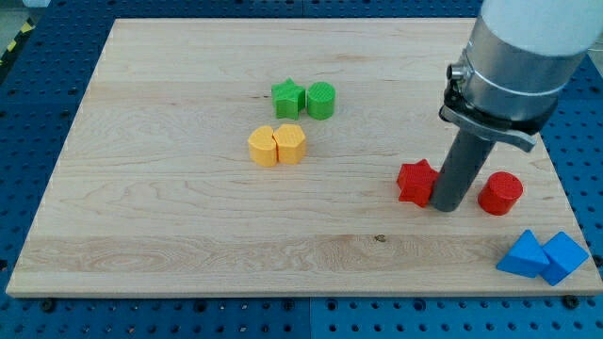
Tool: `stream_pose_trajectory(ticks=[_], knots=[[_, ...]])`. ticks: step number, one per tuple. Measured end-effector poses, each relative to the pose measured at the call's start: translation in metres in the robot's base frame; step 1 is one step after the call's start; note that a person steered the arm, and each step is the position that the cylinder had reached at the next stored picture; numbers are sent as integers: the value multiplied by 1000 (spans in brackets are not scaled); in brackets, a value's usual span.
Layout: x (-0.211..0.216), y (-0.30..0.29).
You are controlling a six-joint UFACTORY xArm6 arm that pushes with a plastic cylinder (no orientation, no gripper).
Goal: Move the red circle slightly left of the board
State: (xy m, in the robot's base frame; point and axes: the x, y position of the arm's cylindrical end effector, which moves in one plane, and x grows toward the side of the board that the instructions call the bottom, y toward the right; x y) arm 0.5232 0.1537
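Observation:
The red circle [499,193] lies on the wooden board [188,226] near the view's right edge. My tip [447,208] stands just to its left, in the gap between it and a red star [416,182]. The tip is close to both; I cannot tell whether it touches either. The rod rises up to the grey arm body at the view's top right.
A green star [287,96] and a green round block [320,100] sit side by side at the upper middle. Two yellow blocks [277,145] touch each other below them. Two blue blocks [544,256] lie at the board's bottom right corner.

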Motion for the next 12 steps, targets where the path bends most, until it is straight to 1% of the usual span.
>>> stream_pose_trajectory(ticks=[1,2,3,4,6,7,10,11,12], knots=[[2,1],[15,7],[16,8],[21,30],[33,41],[43,58],[39,103],[28,121],[14,120]])
